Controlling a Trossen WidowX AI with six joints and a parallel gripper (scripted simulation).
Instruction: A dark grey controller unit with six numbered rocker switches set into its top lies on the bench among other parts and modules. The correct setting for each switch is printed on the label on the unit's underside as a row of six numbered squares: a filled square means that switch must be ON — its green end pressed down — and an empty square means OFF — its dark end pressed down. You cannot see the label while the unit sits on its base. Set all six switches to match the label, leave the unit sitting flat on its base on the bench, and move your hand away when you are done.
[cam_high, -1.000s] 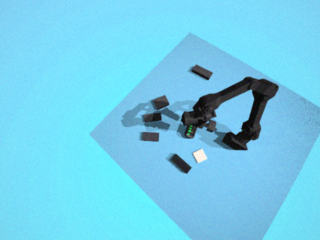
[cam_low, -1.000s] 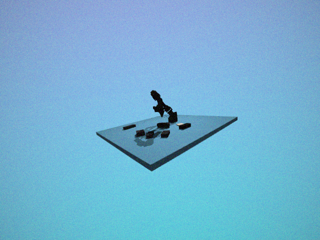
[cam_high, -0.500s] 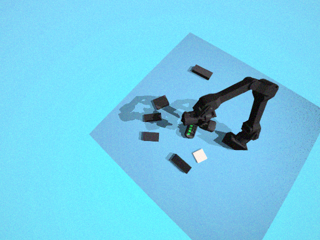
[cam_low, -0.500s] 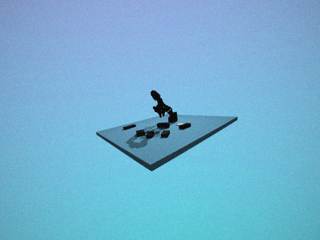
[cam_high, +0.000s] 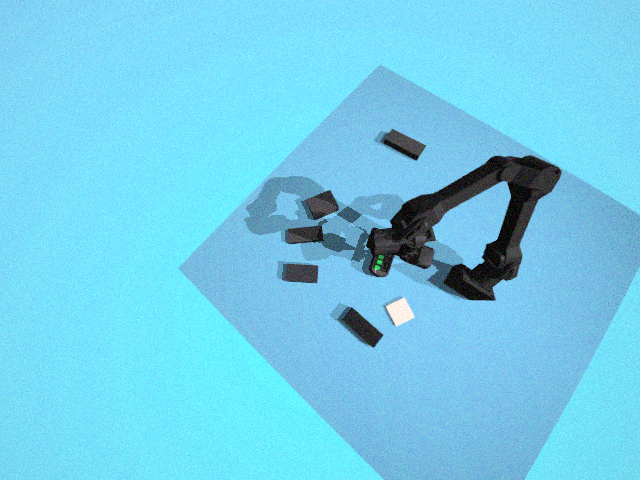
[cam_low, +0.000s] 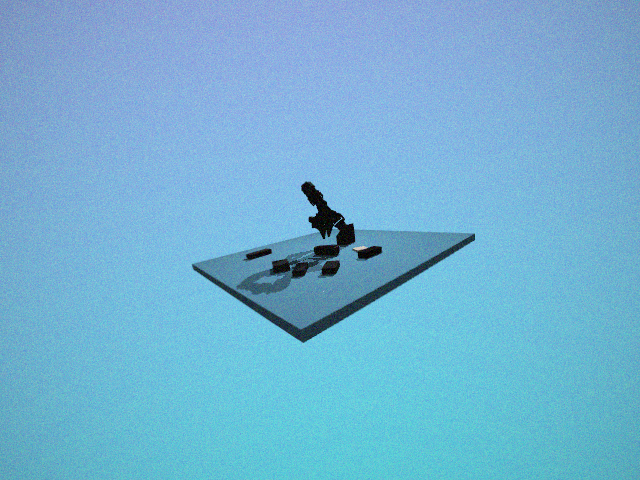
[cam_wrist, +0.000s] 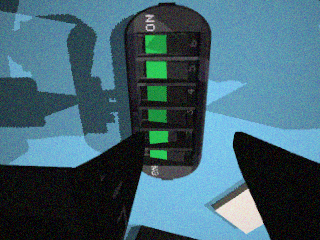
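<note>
The bench (cam_high: 465, 392) is the biggest thing here, a flat grey-blue slab on a bright blue ground. On it the black arm (cam_high: 509, 217) stands on its base (cam_high: 457, 289) a little right of centre and folds over toward the middle.

No real containers in this one. The closest thing is the controller unit (cam_wrist: 167, 95) itself, with six rocker switches (cam_wrist: 156, 94) set in a row into its top. All six show a green end on the side marked ON, and the numbers on the dark ends are faint but partly readable.

The unit sits flat on its base around the middle of the bench, right under the arm's wrist, so in the top view (cam_high: 379, 264) only its lower end with a few green patches pokes out. It's an elongated pill shape. In the wrist view its long axis runs straight away from the camera.

The gripper (cam_wrist: 187, 155) hangs over the near end of the unit, fingers about halfway apart and holding nothing. The left one overlaps the near-left corner by the last switch, but contact isn't clear.

Scattered around: five dark blocks (cam_high: 404, 143), and a small white square tile (cam_high: 399, 311) just beside the unit.
</note>
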